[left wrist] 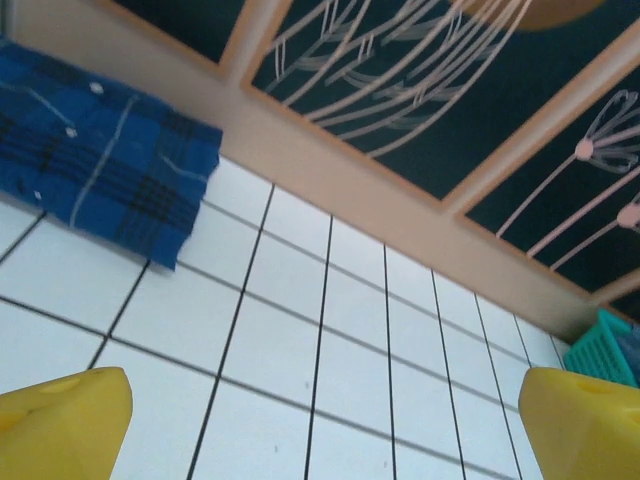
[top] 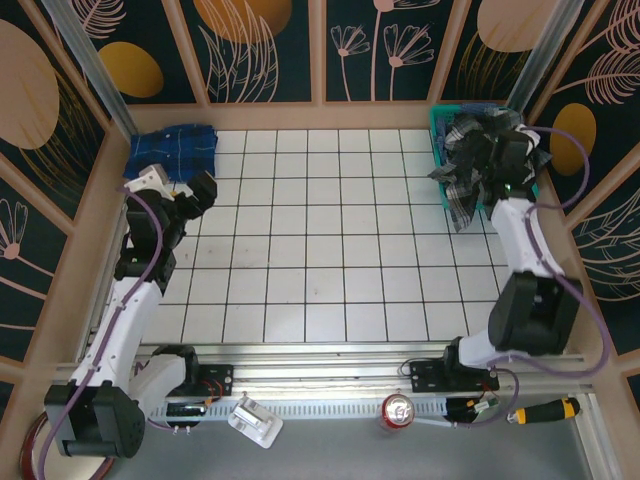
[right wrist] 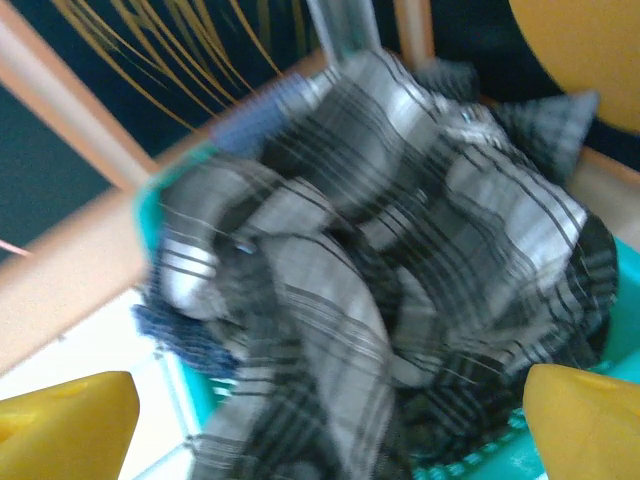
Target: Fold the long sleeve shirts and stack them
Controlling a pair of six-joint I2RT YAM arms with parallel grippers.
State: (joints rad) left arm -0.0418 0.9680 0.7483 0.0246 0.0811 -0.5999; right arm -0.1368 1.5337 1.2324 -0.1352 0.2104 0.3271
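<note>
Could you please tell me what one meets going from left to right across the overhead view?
Blue plaid shirt → small white plastic piece → red can → grey plaid shirt heaped in the teal basket.

The top camera looked down from high behind the arms (top: 130, 300) at the whole table (top: 320, 250). The left wrist camera sat well above the table, facing the back wall (left wrist: 330, 175); both saw the blue shirt (left wrist: 90, 160). The right wrist camera was very close to the grey shirt (right wrist: 380, 270), also seen from above.
</note>
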